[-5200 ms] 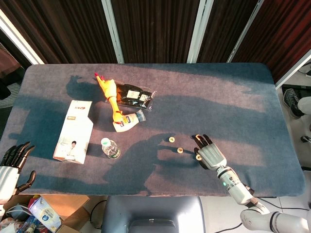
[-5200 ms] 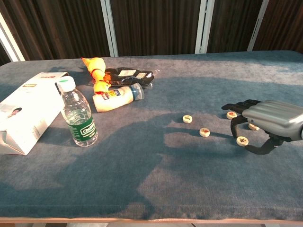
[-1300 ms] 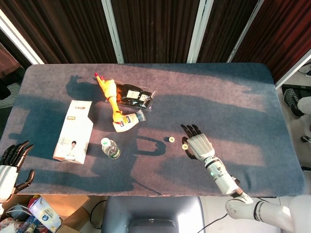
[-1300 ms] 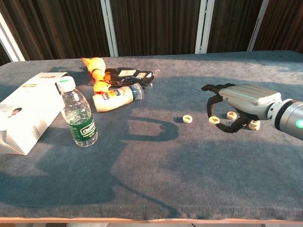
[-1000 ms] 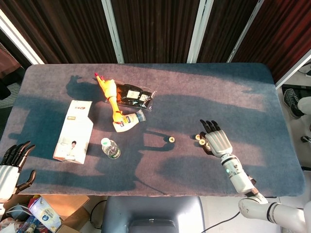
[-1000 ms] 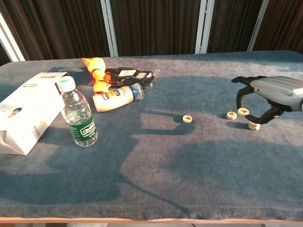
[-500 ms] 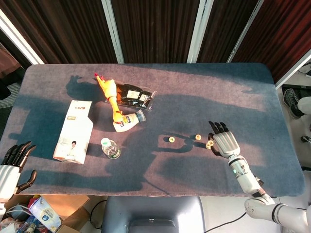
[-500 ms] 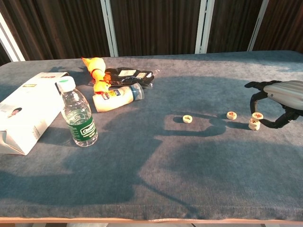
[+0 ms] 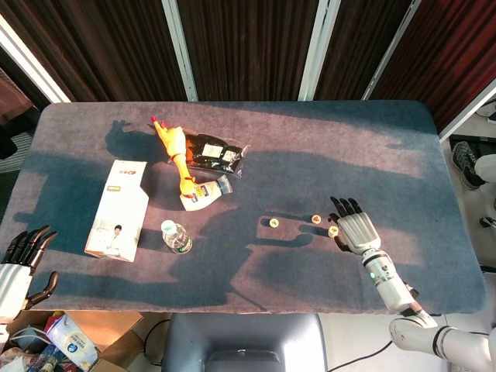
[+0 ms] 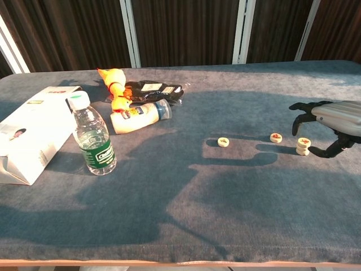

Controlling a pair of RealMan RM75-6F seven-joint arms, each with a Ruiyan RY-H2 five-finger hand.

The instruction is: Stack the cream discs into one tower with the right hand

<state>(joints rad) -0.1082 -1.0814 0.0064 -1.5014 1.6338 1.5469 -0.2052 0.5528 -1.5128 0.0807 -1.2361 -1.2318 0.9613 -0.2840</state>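
The right robot hand (image 10: 333, 121) hovers low over the surface (image 10: 186, 203), its fingers spread and curved downward, holding nothing. Just beside its fingertips (image 10: 297, 120), on the side toward the water bottle, stands a short stack of cream discs (image 10: 303, 145), one disc sitting on another, the top one showing a red mark. From the chest view there is a small gap between the fingers and the stack; the head view shows the same stack (image 9: 334, 230) right at the edge of the hand (image 9: 356, 229), and I cannot tell from there whether they touch.

Taking the stack as the landmark: a single cream disc (image 10: 276, 138) lies flat near it, toward the water bottle and slightly farther from the robot. A second loose disc (image 10: 223, 141) lies farther along the same way, roughly between the stack and the lying white bottle. The nearer one carries a red mark on top, the farther one a dark mark.

Well apart from the stack, across the surface, a water bottle (image 10: 91, 134) with a white cap and green label stands upright. Beside it, a white carton (image 10: 31, 131) lies flat. Behind the water bottle sit a yellow rubber chicken (image 10: 114, 84), a black packet (image 10: 153, 90) and a white bottle lying on its side (image 10: 138, 117), all close together.

The left robot hand (image 9: 17, 267) shows only in the head view, off the surface's near corner on the carton side, fingers apart and empty.
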